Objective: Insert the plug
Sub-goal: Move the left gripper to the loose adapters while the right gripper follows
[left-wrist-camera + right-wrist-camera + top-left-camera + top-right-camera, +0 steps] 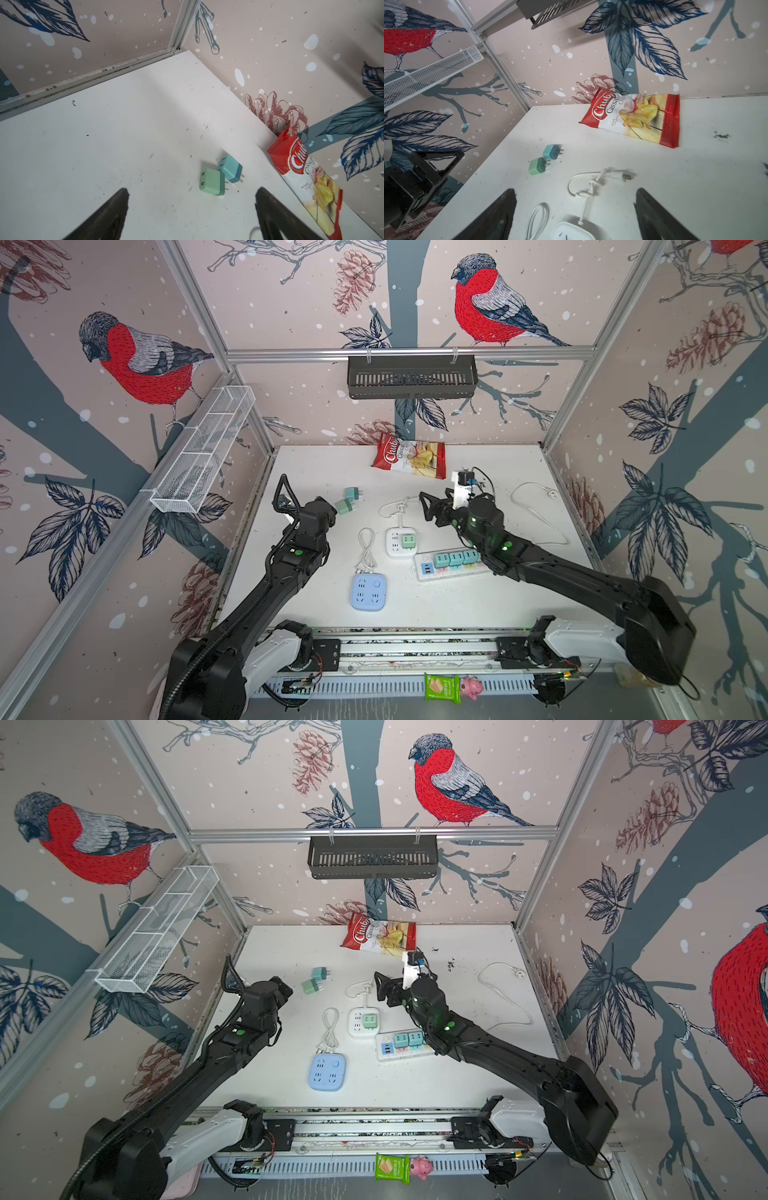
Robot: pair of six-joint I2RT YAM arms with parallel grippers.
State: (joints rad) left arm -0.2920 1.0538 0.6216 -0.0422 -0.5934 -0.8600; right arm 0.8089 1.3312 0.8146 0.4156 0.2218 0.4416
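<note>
Two loose plugs lie side by side at the table's far left, a green plug and a teal plug. My left gripper is open and hangs just short of them, empty. A white square socket block holds a green adapter. My right gripper is open above the block's knotted cord, touching nothing. A long power strip carries three teal adapters. A blue socket block lies nearer the front.
A red chips bag lies against the back wall. A loose white cable runs along the table's right side. A black basket and a white wire shelf hang on the walls.
</note>
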